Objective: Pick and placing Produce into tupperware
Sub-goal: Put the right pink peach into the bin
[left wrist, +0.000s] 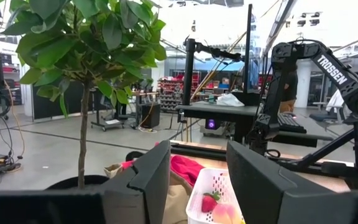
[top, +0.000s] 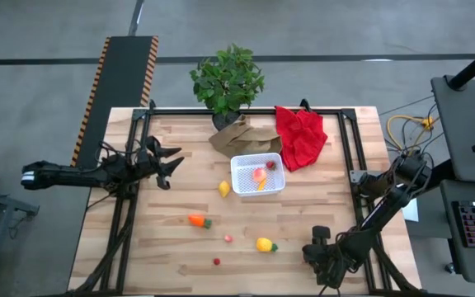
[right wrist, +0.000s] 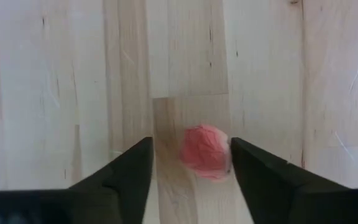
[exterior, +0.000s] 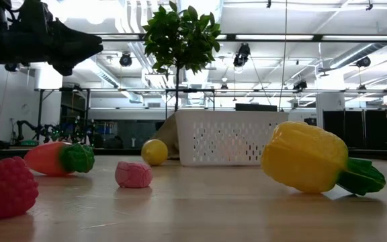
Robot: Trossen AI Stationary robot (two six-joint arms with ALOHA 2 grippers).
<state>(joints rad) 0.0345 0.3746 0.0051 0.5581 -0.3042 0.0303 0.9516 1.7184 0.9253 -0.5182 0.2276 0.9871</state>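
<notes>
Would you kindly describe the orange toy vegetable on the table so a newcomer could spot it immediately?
Start at the white tupperware in the middle of the wooden table. Move toward the front edge and the left arm's side to the orange toy vegetable, lying alone. Only it is orange with a green tip; the nearby pieces are yellow, pink or red.

One white tupperware sits on the table and holds three toy pieces: a red strawberry, a pink fruit and a small orange piece. Six more produce pieces lie loose on the wood: one yellow lemon, one orange carrot with a green top, one yellow pineapple with green leaves, two small pink pieces and one red raspberry. Beyond these there is one leafy potted plant, one crumpled brown cloth and one red cloth, and two robot arms.
</notes>
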